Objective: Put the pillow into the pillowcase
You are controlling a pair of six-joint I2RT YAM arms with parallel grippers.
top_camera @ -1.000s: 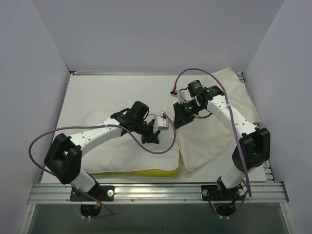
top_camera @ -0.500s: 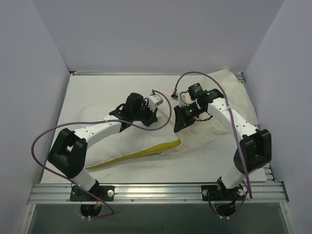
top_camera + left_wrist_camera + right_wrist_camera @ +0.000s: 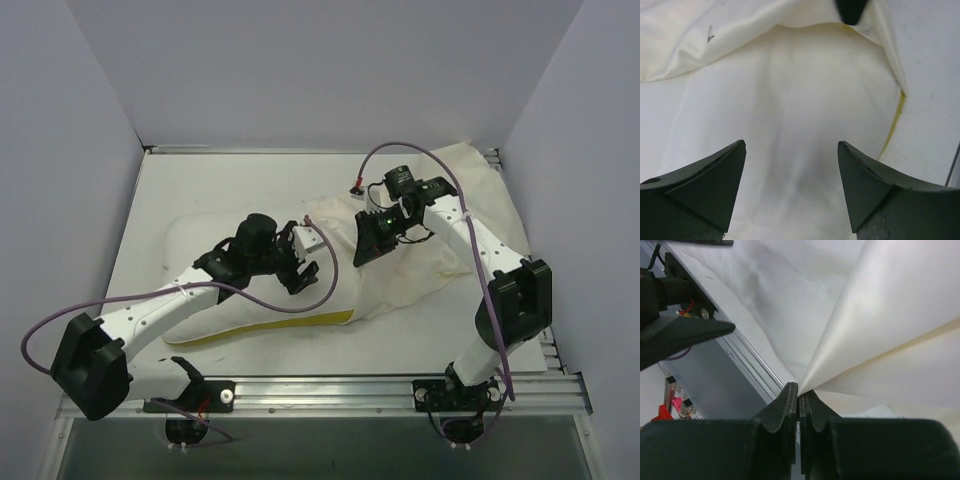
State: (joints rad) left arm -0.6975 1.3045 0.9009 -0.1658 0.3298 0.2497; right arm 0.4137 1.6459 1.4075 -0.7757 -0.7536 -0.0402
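The white worktop (image 3: 220, 185) carries the cream pillowcase (image 3: 410, 285), spread from the far right corner toward the middle. Its mouth laps over the right end of the pillow (image 3: 200, 240), which lies left of centre with its yellow band along the near edge. The right end effector (image 3: 799, 390) is pinched tight on the pillowcase's edge. The left end effector (image 3: 792, 145) hovers over the pillow, fingers spread wide.

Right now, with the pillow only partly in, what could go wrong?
1. The right claw pinches just a thin fold of the pillowcase; if it slips, the mouth could collapse.
2. The left claw is open over the pillow, gripping nothing, so a push may bunch the padding at the mouth instead of sliding it in.
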